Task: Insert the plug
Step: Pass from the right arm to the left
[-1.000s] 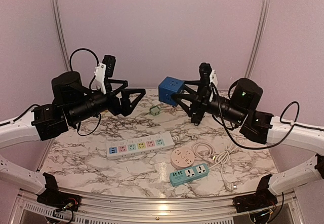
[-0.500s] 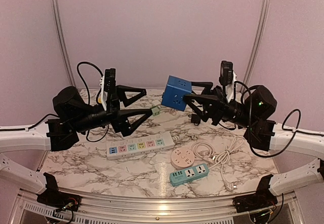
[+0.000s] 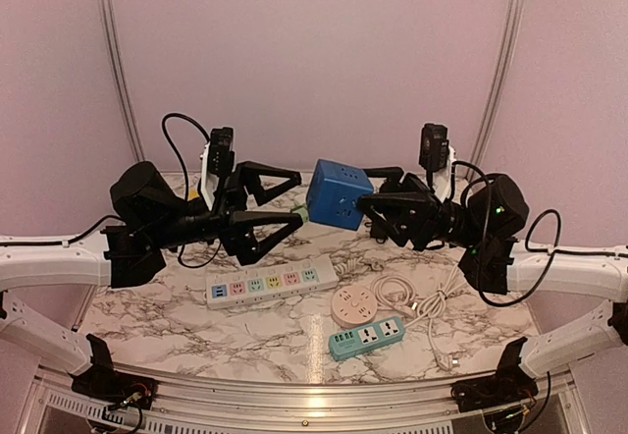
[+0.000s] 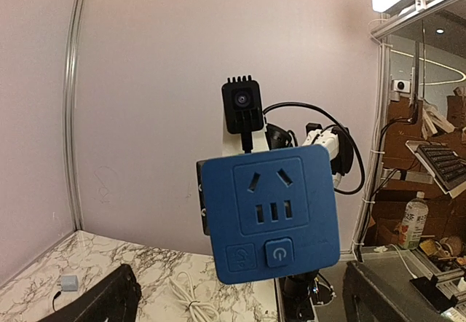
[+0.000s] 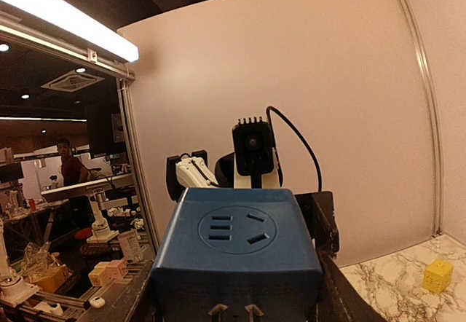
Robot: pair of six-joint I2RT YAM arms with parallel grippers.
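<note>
Top cam overhead-rear — wrist cams (image 3: 433, 144) face-to-face, sharing blue cube (image 4: 269, 216).

I am watching the bottom edge cropping the left gripper (image 4: 244, 296) fingers (image 4: 102, 300); the blue socket cube (image 5: 237, 253) is covering most of the right gripper (image 5: 237, 300).

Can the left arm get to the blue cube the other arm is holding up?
Probably yes. The blue cube is held up in the air by the right gripper. The left gripper faces it close by, jaws open and empty, with nothing between them.
</note>
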